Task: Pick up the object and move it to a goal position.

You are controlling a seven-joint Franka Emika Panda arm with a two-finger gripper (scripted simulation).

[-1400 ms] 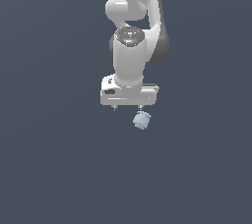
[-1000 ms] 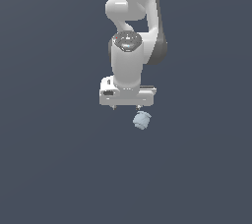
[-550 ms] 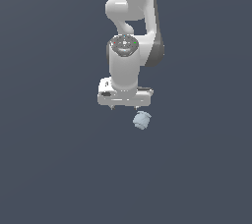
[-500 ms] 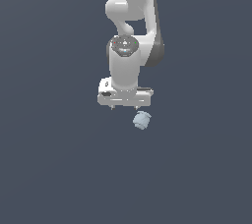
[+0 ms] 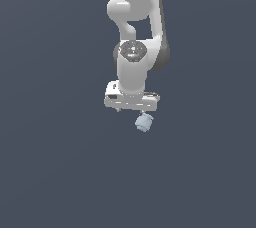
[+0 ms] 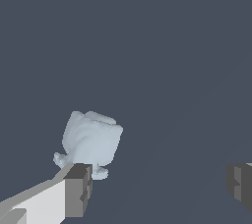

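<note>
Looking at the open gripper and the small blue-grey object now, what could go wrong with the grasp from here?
1. In the wrist view the object sits by one finger, far from the other, not centred in the open gripper. Closing may push it aside.
2. Descending so may land that finger on it.
3. Its lumpy, rounded shape may slip or roll between the pads.

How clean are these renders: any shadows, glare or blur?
Exterior view: flat, even light, no cast shadow or glare on the dark grey ground; the small pale blue-grey lumpy object looks soft-edged. Wrist view: sharp, with soft shading on the object; the white hand with dark grey fingertips is cropped by the frame edge.
</note>
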